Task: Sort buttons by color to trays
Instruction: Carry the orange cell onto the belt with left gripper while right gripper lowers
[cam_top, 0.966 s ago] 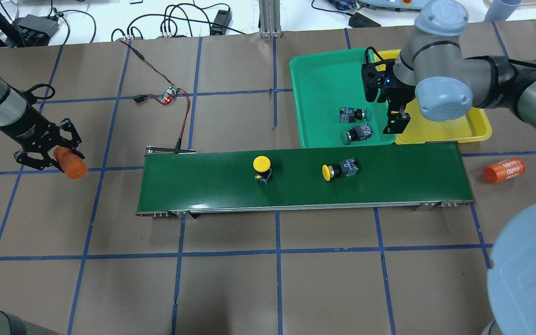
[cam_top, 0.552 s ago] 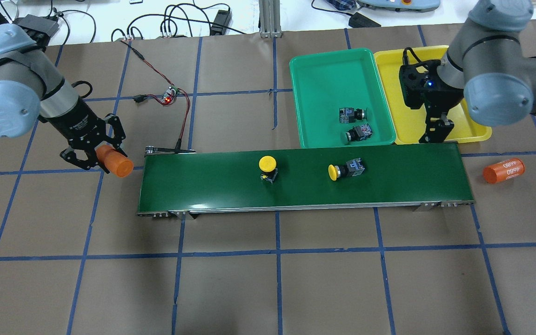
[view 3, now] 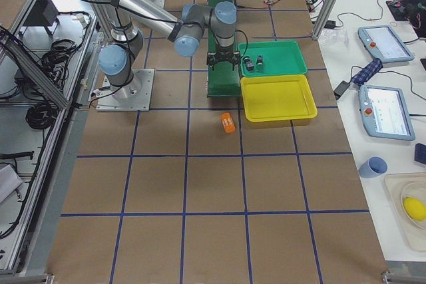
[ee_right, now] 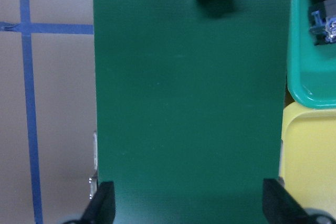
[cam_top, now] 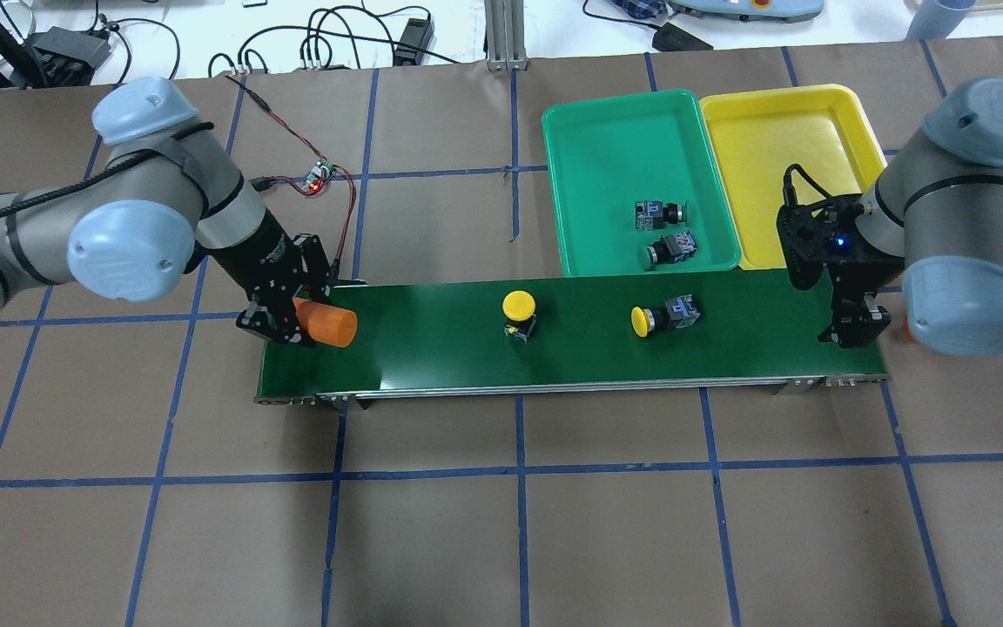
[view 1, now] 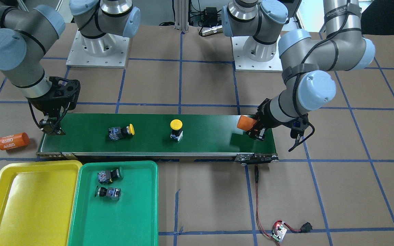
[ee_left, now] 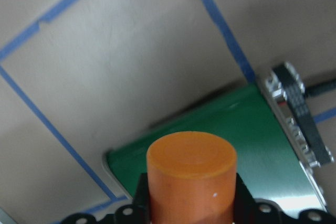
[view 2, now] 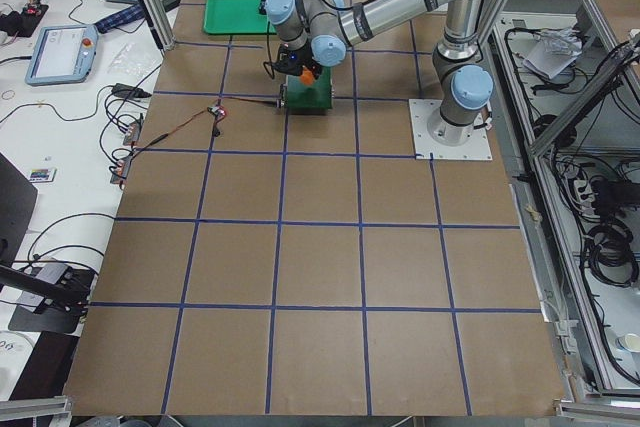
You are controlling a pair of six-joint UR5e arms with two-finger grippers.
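Note:
Two yellow buttons are on the dark-green conveyor belt (cam_top: 571, 357): one upright (cam_top: 519, 309) (view 1: 175, 126), one on its side (cam_top: 663, 318) (view 1: 120, 131). Two green buttons (cam_top: 660, 213) (cam_top: 671, 250) lie in the green tray (cam_top: 606, 139). The yellow tray (cam_top: 780, 131) beside it holds nothing. My left gripper (cam_top: 297, 320) (ee_left: 191, 211) is shut on an orange cylinder (cam_top: 329, 326) (ee_left: 191, 171) over the belt's left end. My right gripper (cam_top: 854, 329) (ee_right: 191, 205) is open and empty, just above the belt's right end.
A second orange cylinder (view 1: 12, 140) lies on the table beyond the belt's right end, mostly hidden by my right arm in the overhead view. A small circuit board (cam_top: 319, 178) with red and black wires sits behind the belt's left end.
My left gripper has carried the orange cylinder rightward to the belt's left end. My right gripper moved from the trays to the belt's right end. Both yellow buttons shifted right along the belt.

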